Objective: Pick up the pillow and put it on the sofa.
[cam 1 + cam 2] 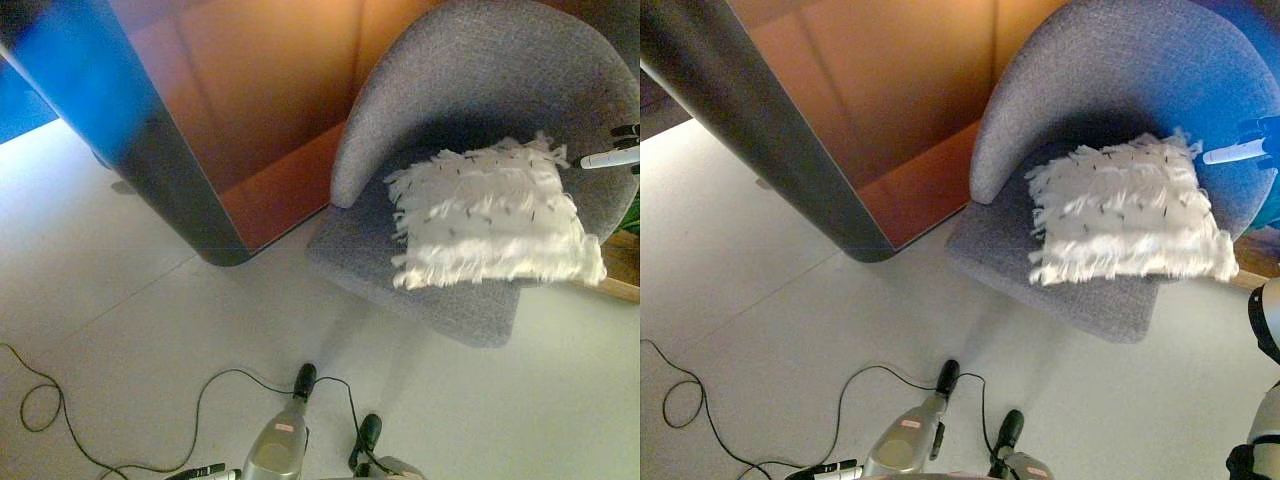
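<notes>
Left eye view looks down on a pale floor (120,300) with a round grey upholstered sofa chair (480,70) at about two o'clock. On its seat lies the pillow (490,215), white and shaggy with fringed edges and small dark flecks; its near edge lies back from the front of the seat. At three o'clock, at the frame edge just beyond the pillow's far right corner, a white-tipped finger of the right hand (612,157) points in, straight and apart from the pillow, holding nothing. The left hand cannot be seen clearly, so how far it is open is unknown. The pillow looks light, soft and easily squashed, not fragile; its loose fringe would probably slip, so a hold across the body or a corner seems safer.
</notes>
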